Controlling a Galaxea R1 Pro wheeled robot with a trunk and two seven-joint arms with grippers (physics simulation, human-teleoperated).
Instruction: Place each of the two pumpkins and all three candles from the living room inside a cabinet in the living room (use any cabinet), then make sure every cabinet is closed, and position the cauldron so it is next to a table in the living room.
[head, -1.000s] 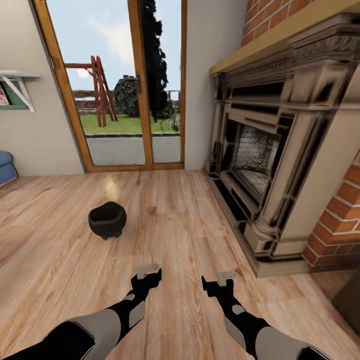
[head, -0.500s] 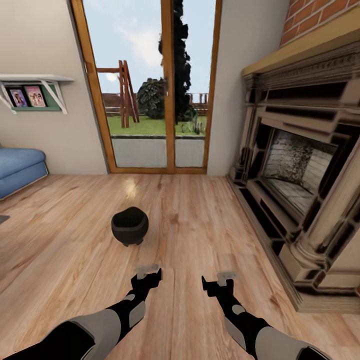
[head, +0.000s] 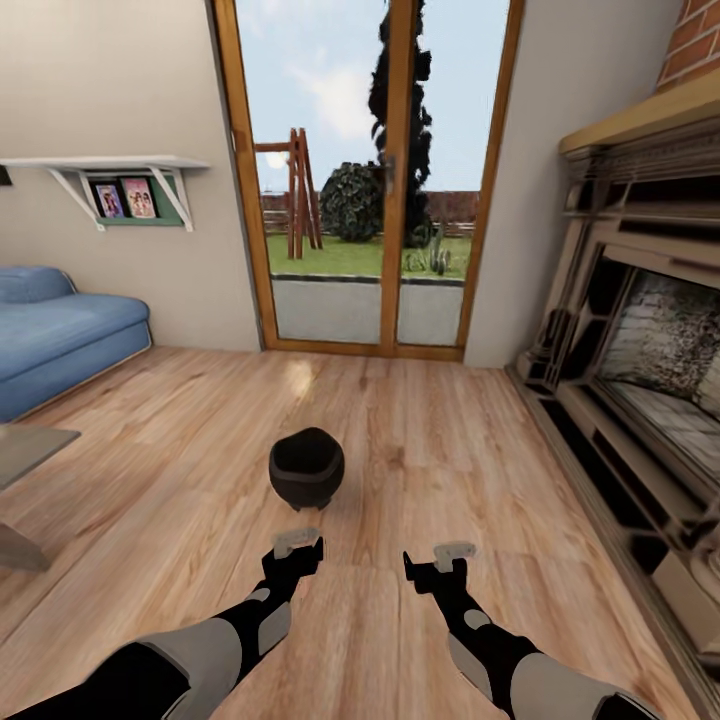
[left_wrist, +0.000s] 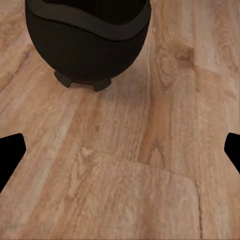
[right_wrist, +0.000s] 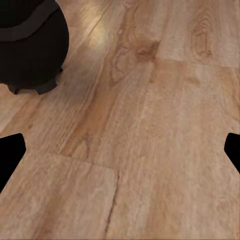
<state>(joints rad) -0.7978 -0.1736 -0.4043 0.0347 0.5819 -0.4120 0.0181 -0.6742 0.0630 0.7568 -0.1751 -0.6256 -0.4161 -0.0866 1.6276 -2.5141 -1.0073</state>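
The glossy black cauldron (head: 306, 467) stands upright on the wood floor, just ahead of my two arms. Its belly and short feet also appear in the left wrist view (left_wrist: 87, 45) and in the right wrist view (right_wrist: 30, 45). My left gripper (head: 297, 545) hovers a short way in front of the cauldron, open and empty (left_wrist: 120, 155). My right gripper (head: 440, 558) is beside it, farther from the pot, also open with nothing held (right_wrist: 120, 152). A corner of the low grey table (head: 28, 443) pokes in at the left edge. Pumpkins, candles and cabinet are out of view.
A blue sofa (head: 55, 330) sits at the left under a wall shelf (head: 120, 175). Glass patio doors (head: 370, 200) stand straight ahead. The stone fireplace (head: 640, 380) and its hearth step run along the right side. Wood floor lies between them.
The camera has swung left and come closer, so the fireplace slid rightward and the sofa and table corner came into view. The cauldron now sits nearer my grippers. Both arms keep their pose.
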